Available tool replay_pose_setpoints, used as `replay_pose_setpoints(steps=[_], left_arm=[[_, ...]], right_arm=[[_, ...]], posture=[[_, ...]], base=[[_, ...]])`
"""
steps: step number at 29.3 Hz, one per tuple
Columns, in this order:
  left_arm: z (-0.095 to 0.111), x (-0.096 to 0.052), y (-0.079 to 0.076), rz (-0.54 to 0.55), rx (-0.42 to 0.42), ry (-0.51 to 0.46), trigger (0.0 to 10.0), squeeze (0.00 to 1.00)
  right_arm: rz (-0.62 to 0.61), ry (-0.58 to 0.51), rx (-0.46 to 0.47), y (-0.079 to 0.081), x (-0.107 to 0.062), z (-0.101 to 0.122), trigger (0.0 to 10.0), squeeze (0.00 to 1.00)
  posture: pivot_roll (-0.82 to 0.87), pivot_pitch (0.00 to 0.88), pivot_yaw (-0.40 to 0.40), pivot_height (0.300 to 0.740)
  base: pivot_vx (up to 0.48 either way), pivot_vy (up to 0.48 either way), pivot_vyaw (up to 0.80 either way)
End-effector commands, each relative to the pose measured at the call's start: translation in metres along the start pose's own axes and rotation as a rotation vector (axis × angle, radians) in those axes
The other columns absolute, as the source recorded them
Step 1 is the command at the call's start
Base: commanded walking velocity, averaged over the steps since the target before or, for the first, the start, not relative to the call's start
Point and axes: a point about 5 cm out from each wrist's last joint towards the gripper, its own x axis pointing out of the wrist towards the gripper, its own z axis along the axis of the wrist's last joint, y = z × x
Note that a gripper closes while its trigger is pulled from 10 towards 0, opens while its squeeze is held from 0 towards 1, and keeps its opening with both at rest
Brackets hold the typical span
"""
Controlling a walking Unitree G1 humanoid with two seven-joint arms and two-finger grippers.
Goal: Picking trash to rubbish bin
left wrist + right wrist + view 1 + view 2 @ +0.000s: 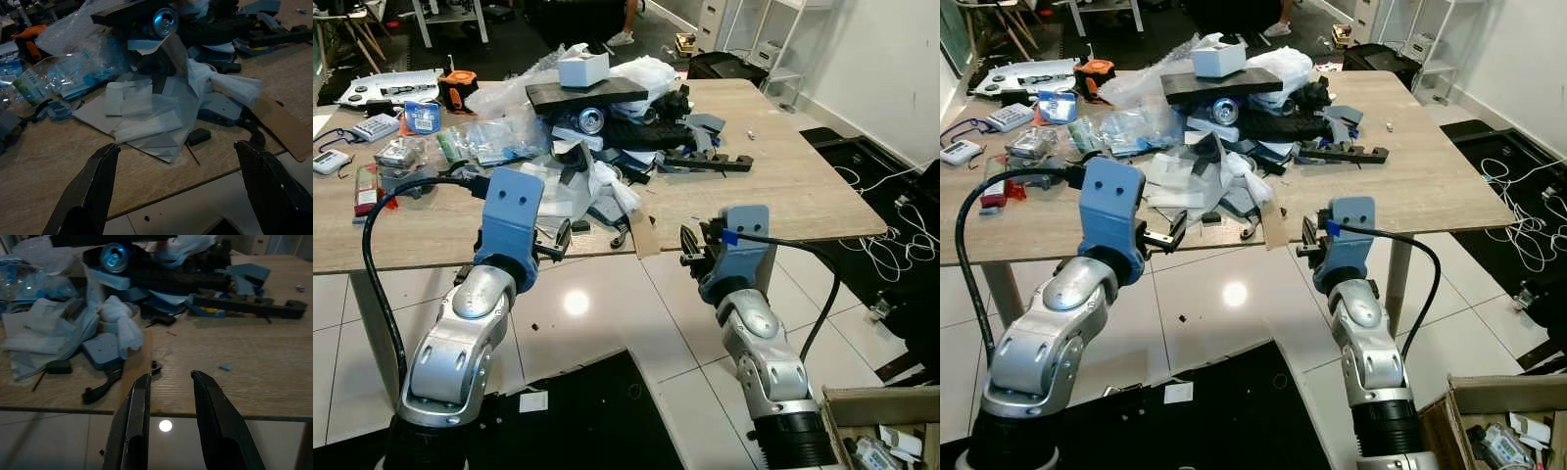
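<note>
A heap of trash lies on the wooden table (803,186): white folded sheets (146,122), a crumpled white tissue (122,320), a drinks can (591,119) on its side, a clear plastic bottle (44,78) and a brown cardboard strip (643,233) at the near edge. My left gripper (176,146) hangs just before the table's front edge, facing the white sheets, open wide and empty. To its right, my right gripper (170,377) is also at the front edge, its fingers a narrow gap apart with nothing between them.
A black slab (587,93) with a white box (582,69) tops the heap, among black and blue-grey parts. An open cardboard box (886,406) holding scraps stands on the floor at the lower right. Cables (891,245) trail on the right. A black mat (587,411) lies underfoot.
</note>
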Motion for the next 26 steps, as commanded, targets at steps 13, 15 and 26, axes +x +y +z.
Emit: replay_pose_setpoints(steps=[13,15,26], left_arm=[[0.002,-0.001,0.007,0.061,-0.062,-0.014,10.0,0.00],[0.002,0.000,0.007,0.059,-0.064,-0.010,10.0,0.00],[0.011,0.005,0.003,0.042,-0.103,-0.060,10.0,0.00]], right_arm=[[0.038,0.000,-0.019,0.005,0.003,0.002,10.0,0.00],[0.037,-0.001,-0.021,0.005,0.003,0.002,10.0,0.00],[-0.056,-0.013,0.018,-0.013,-0.002,0.004,10.0,0.00]], posture=[[0.19,0.079,-0.008,0.740],[0.19,0.079,-0.008,0.740],[0.18,0.081,0.005,0.740]], base=[[0.000,0.000,0.43],[0.000,0.000,0.80],[0.000,0.000,0.35]])
